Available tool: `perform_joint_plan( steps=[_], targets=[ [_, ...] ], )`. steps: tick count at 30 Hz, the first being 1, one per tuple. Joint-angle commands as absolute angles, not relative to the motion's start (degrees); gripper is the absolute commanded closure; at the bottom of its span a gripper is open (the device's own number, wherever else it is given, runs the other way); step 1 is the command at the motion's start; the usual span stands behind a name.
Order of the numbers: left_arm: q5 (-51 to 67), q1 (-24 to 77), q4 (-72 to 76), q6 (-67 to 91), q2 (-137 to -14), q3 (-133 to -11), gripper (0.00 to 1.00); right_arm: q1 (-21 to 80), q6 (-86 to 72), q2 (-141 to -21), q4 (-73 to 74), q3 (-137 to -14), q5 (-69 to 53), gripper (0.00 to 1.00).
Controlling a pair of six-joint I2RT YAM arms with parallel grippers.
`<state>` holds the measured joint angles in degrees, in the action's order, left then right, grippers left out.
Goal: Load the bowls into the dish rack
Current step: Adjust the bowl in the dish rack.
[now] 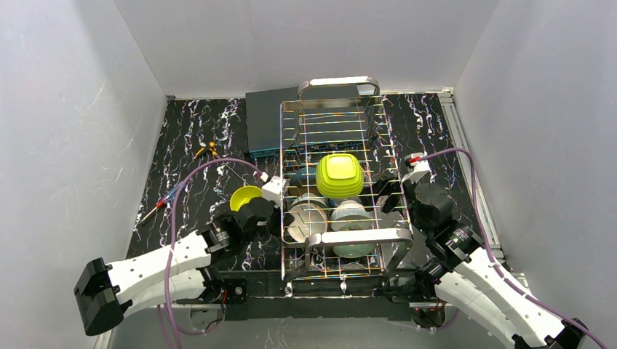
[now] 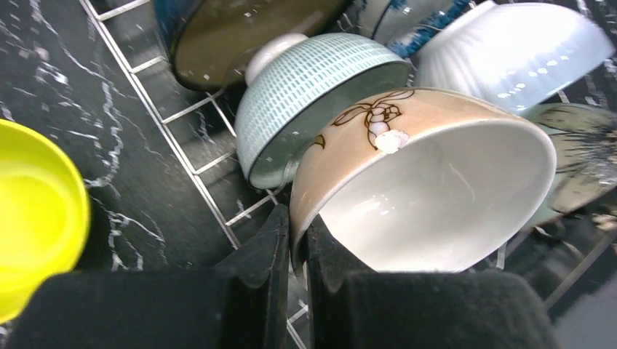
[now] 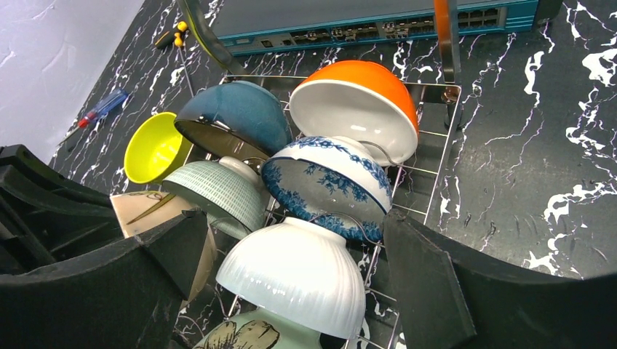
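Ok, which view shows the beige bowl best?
Left wrist: the beige bowl fills the frame, its rim pinched in the left gripper. Right wrist shows only a slice at far left; top external shows it small, inside the dish rack.

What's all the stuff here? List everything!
rack: one, steel, middle
lime bowls: a stack, in rack
orange bowl: one, in rack
navy bowl: one, in rack
patterned bowl: one, blue, in rack
white bowl: one, in rack
green bowl: one, pale, in rack
floral bowl: one, in rack
beige bowl: one, in rack
yellow bowl: one, left of rack
box: one, teal, behind rack
screwdrivers: two, far left
left pincer: shut on beige bowl
right pincer: open, rack's right side
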<state>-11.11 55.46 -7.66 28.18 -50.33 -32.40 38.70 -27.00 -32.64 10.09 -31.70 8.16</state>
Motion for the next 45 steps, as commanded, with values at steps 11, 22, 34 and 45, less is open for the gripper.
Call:
perform_joint_plan(
  steps=[11, 22, 34, 45],
  targets=[
    [-44.96, 69.38, 27.93, 9.06, -49.84, -22.49, 1.0, 38.76, -26.81, -32.07, 7.23, -31.54, 8.66, 0.01],
    [-56.1, 77.24, 40.41, -1.81, -55.08, -20.48, 1.0, 38.78, -26.54, -31.77, 7.76, -31.6, 8.94, 0.01],
    [-72.35, 85.32, 43.37, -1.16, -61.71, -20.34, 1.0, 38.78, -26.98, -31.43, 7.84, -31.29, 8.8, 0.01],
    [-78.42, 87.1, 44.91, 2.0, -67.37, -19.52, 1.0, 38.77, -26.72, -31.03, 8.42, -31.38, 9.22, 0.01]
  ],
)
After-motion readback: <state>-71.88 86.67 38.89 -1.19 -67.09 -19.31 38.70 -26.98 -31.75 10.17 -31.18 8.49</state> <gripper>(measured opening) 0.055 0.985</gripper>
